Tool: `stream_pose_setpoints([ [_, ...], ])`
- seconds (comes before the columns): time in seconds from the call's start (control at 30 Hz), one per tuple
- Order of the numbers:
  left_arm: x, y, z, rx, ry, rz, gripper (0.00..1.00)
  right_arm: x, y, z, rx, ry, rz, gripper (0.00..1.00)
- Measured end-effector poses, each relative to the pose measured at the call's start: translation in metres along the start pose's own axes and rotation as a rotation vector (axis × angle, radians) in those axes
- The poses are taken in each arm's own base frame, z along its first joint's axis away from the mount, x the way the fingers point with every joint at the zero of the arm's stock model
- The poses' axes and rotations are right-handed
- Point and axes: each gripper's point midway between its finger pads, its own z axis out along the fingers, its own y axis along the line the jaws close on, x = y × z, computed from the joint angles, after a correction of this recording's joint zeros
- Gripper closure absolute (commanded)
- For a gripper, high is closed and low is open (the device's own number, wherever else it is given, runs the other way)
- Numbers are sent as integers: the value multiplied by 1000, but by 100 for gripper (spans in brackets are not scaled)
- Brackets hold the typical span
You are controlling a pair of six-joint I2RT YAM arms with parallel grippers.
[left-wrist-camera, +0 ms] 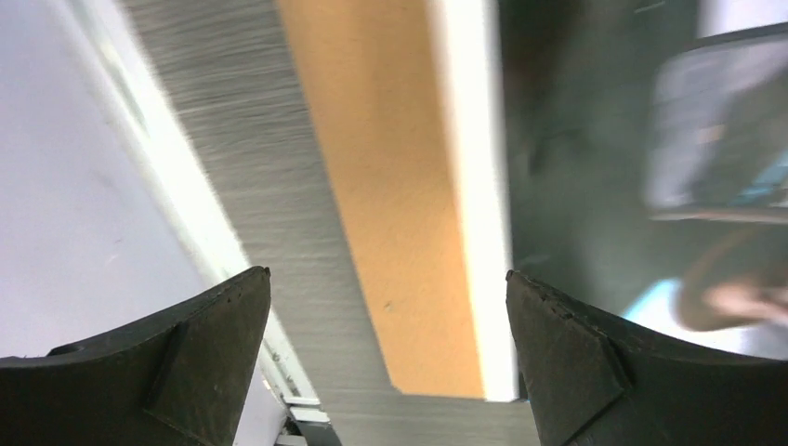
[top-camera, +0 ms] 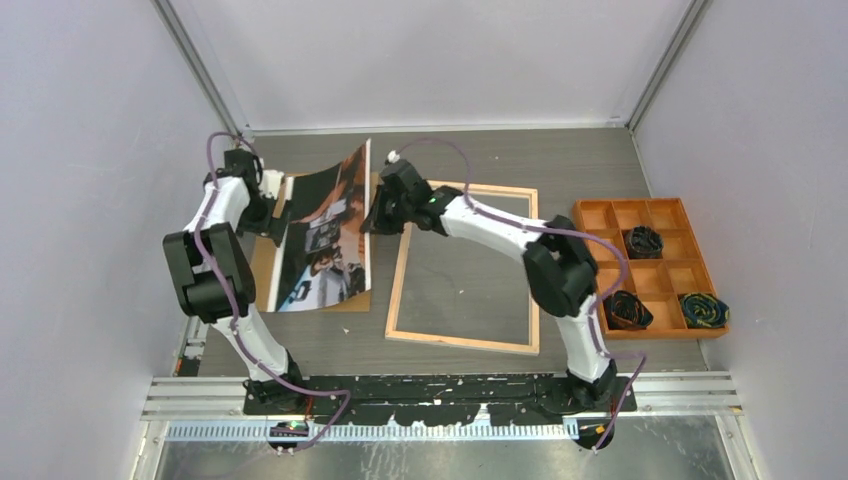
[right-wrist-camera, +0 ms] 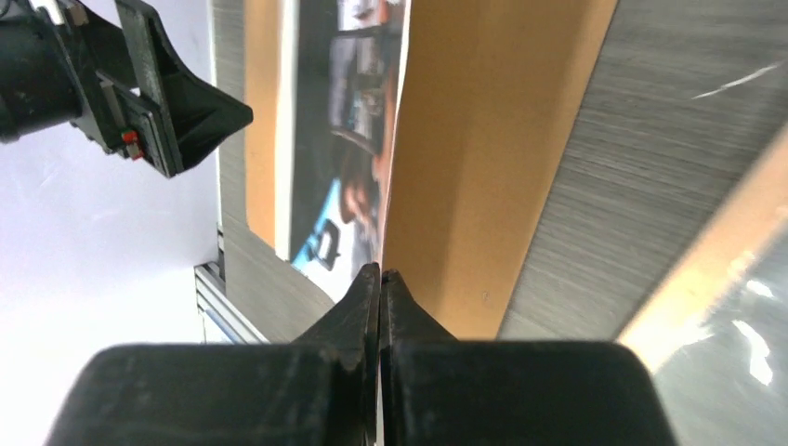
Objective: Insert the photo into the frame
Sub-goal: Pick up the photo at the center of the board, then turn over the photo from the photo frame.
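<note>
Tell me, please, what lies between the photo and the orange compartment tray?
The frame lies flat there, between the photo and the tray; the top view shows this.

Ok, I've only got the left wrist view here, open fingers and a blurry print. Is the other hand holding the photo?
Observer: Yes, the right hand is shut on the photo at its right edge.
Operator: Is the photo lying flat?
Observer: No, that edge is lifted and curled; the left side is down on the brown board.
Operator: And where's the frame?
Observer: The frame lies flat just right of the photo, wood side up, nothing in it.
</note>
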Motion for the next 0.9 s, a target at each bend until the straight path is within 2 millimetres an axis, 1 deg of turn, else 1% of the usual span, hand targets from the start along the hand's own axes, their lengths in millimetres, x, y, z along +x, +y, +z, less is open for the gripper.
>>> stream_pose_setpoints([
  [0.07, -7, 7, -22, -11, -46, -14, 0, -16, 12, -34, 10, -48, -61, 99],
  [0.1, -12, 11, -36, -23, -80, -20, 0, -27, 19, -57, 18, -83, -99, 99],
  [0.17, -21, 16, -60, -34, -144, -27, 0, -47, 29, -106, 36, -158, -162, 99],
  [0.2, -24, 17, -69, -37, -168, -29, 0, -58, 32, -140, 60, -206, -199, 99],
  [0.27, -26, 15, -81, -34, -199, -28, 0, -75, 29, -193, 119, -291, -242, 99],
  [0.33, -25, 12, -85, -18, -206, -28, 0, -88, 16, -261, 230, -398, -276, 99],
  [0.4, -22, 6, -81, 7, -198, -32, 0, -95, -4, -319, 363, -482, -293, 99],
  [0.5, -14, -5, -75, 45, -173, -36, 0, -93, -38, -392, 569, -571, -309, 99],
  [0.53, -12, -8, -73, 54, -166, -35, 0, -90, -49, -412, 637, -588, -317, 99],
  [0.6, -10, -13, -71, 69, -157, -33, 0, -86, -69, -436, 758, -598, -334, 99],
  [0.63, -9, -15, -70, 75, -154, -31, 0, -83, -80, -443, 826, -587, -347, 99],
  [0.67, -9, -18, -70, 82, -153, -28, 0, -80, -89, -448, 882, -568, -361, 99],
  [0.7, -9, -21, -69, 88, -153, -24, 0, -77, -96, -449, 929, -542, -375, 99],
  [0.73, -10, -23, -69, 94, -154, -20, 0, -74, -104, -445, 979, -500, -394, 99],
  [0.8, -10, -27, -69, 104, -155, -14, 0, -68, -115, -425, 1062, -400, -439, 99],
  [0.87, -9, -31, -69, 112, -155, -10, 0, -61, -126, -394, 1126, -295, -485, 99],
  [0.9, -8, -32, -69, 116, -155, -9, 0, -54, -134, -372, 1161, -226, -508, 99],
])
